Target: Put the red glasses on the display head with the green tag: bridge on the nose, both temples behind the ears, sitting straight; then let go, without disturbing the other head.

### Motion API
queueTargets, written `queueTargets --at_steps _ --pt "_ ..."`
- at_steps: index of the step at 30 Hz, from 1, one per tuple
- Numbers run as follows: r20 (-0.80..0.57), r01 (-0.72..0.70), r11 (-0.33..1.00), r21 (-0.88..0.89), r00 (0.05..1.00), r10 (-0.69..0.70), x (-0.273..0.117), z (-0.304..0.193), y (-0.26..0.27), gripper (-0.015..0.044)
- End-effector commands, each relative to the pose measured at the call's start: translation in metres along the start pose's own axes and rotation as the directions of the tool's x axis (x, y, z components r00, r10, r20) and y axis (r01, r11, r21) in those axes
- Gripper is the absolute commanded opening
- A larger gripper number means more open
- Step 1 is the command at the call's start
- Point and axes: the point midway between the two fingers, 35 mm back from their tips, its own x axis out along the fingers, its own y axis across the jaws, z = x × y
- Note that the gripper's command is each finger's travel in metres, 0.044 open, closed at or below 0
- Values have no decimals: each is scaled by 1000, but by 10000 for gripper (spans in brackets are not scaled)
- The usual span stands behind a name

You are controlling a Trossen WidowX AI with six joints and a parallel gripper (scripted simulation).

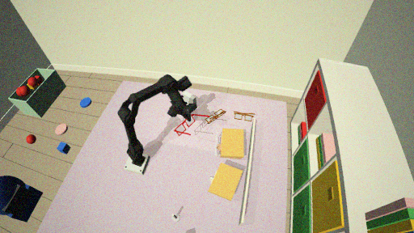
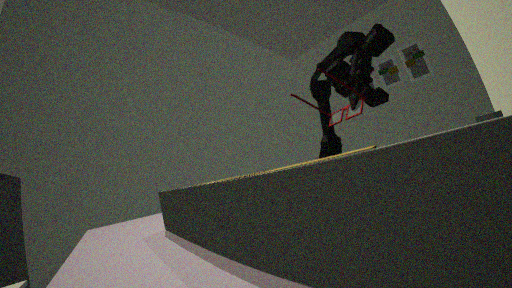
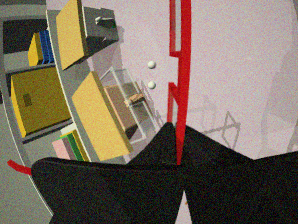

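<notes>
The red glasses (image 1: 202, 116) (image 2: 310, 104) (image 3: 185, 65) are held in the air, front and temples clear of both heads. My gripper (image 1: 188, 118) (image 2: 354, 106) (image 3: 172, 128) is shut on their front near one end. In the wrist view, a tan head (image 3: 121, 107) stands before one yellow panel (image 1: 233, 142) (image 3: 100, 117), with a pale thin frame in front of it. A grey head (image 3: 97, 30) stands before the other yellow panel (image 1: 226, 181) (image 3: 71, 35). I cannot make out the green tag; the panels hide most of both heads in the top view.
Two brown-framed glasses (image 1: 220, 113) (image 1: 244, 113) lie beyond the red ones. A long white bar (image 1: 248, 170) stands behind the panels. A small white object (image 1: 175, 218) is on the pink mat (image 1: 121, 202). A shelf unit (image 1: 364, 121) is at the right.
</notes>
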Motion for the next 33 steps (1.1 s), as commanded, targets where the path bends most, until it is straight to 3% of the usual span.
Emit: queueTargets --at_steps 1,14,33 --pt "0 2 1000 -5 1000 -2 0 0 0 0" --pt "13 24 1000 -20 1000 -24 6 5 3 0" --pt "94 290 946 -144 956 -278 68 64 28 0"
